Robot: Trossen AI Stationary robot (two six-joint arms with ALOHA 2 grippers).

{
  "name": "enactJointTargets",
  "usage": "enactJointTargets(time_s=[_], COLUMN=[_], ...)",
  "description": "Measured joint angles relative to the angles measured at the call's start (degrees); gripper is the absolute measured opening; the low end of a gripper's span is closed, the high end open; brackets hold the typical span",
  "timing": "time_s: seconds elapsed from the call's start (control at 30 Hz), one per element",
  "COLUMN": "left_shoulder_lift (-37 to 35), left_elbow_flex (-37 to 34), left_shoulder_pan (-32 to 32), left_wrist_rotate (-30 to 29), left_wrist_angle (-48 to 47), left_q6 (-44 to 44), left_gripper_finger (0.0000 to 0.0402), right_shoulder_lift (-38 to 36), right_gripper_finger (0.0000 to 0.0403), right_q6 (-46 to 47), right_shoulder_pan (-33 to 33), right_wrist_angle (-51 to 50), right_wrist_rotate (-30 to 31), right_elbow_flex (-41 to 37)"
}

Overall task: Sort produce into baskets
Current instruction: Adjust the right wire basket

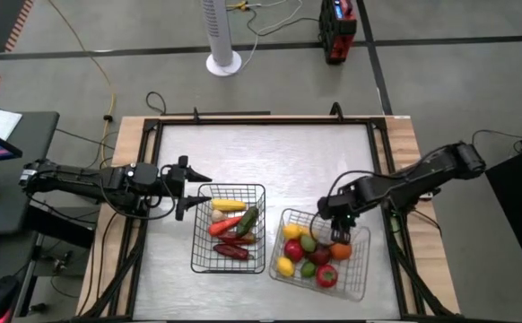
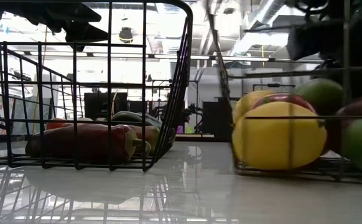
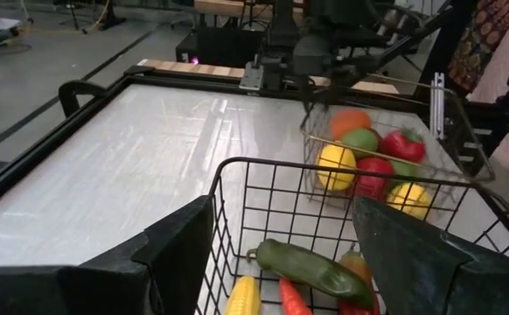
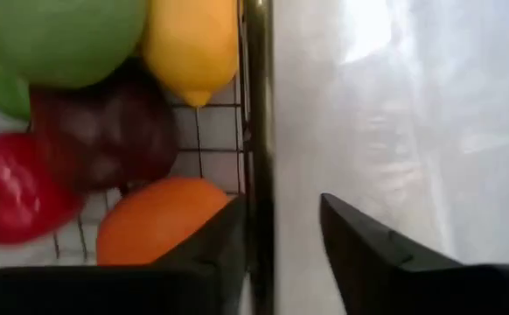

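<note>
Two wire baskets stand on the table. The left basket (image 1: 230,229) holds long produce: corn (image 1: 228,205), a green pepper (image 3: 311,267), and red and maroon pieces. The right basket (image 1: 319,256) holds round produce: lemons, apples, an orange (image 4: 158,219) and green pieces. My left gripper (image 1: 192,195) is open just above the left basket's far left corner (image 3: 282,206), and I see no contact there. My right gripper (image 1: 337,235) is open at the right basket's far side. One finger stands inside the basket and one outside (image 4: 281,201). My right gripper comes at the right basket's far rim wire (image 4: 259,131) from above, with the fingers on either side of the wall. The inner finger (image 4: 215,249) lies against the wire beside the orange. The outer finger (image 4: 368,254) stands clear of the wire. The basket rests on the table.
Black rails (image 1: 153,170) frame the table. Bare table top (image 1: 270,152) lies beyond both baskets, toward the far edge. A white tower fan (image 1: 223,36) and a red device (image 1: 337,31) stand on the floor behind the table.
</note>
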Motion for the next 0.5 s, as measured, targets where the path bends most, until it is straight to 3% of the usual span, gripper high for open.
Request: enactJointTargets(time_s=[0.3,0.5], left_shoulder_lift=[-0.01,0.01], left_elbow_flex=[0.00,0.00], left_shoulder_pan=[0.01,0.01], left_wrist_rotate=[0.00,0.02], left_wrist_angle=[-0.11,-1.47], left_q6=[0.49,0.55], left_gripper_finger=[0.0263,0.0263], right_shoulder_lift=[1.43,0.09], right_gripper_finger=[0.0050,0.0036], right_q6=[-6.01,-14.43], right_shoulder_pan=[-6.77,-12.36], right_wrist_angle=[-3.99,-4.40], right_wrist_rotate=[2.19,6.13], right_elbow_flex=[1.46,3.52])
